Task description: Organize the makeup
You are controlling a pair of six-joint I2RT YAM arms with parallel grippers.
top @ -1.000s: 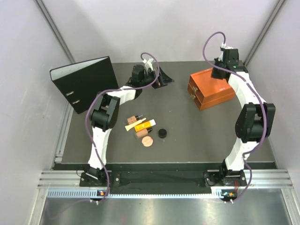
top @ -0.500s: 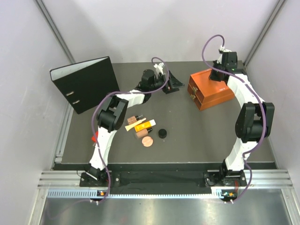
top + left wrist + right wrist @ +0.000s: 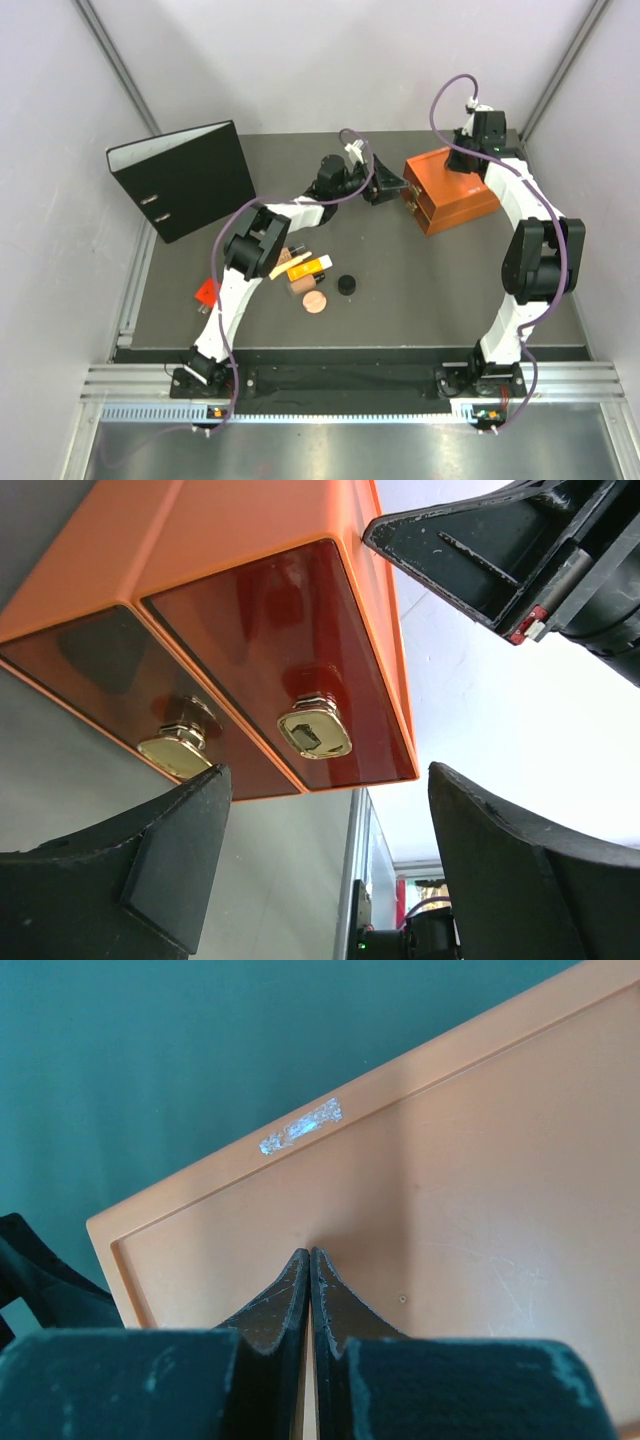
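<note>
**Top external view: both arms at the orange box, makeup lying loose mid-worktop**

Top external showed the dark worktop [image 3: 430, 300] with a black binder [image 3: 185, 180] standing at its far left corner. An orange wooden box [image 3: 450, 200] sat toward the far right corner, well apart from the cosmetics.

On the left wrist camera, the box [image 3: 250, 570] showed two glossy drawer fronts [image 3: 330, 670], each with a brass knob [image 3: 315, 730]. The left fingers [image 3: 160, 870] were spread wide and empty, just in front of those drawers. Whether they touched the box could not be told. The right fingers [image 3: 270, 1310] were pressed together with nothing between them, their tips over the box's flat top near one edge.

The makeup lay in a loose cluster left of the worktop's centre, partly under the left arm's elbow. It comprised:
- an orange-yellow tube [image 3: 306, 268] with a white cap
- a cream stick [image 3: 298, 258] just beside the tube
- a round pink-tan compact [image 3: 315, 301] toward the near edge
- a small black jar [image 3: 346, 285] near the compact but apart from it

A tiny brown bottle [image 3: 297, 250] peeked out at the cluster's far side. A small red object [image 3: 207, 293] lay by the left edge.
</note>
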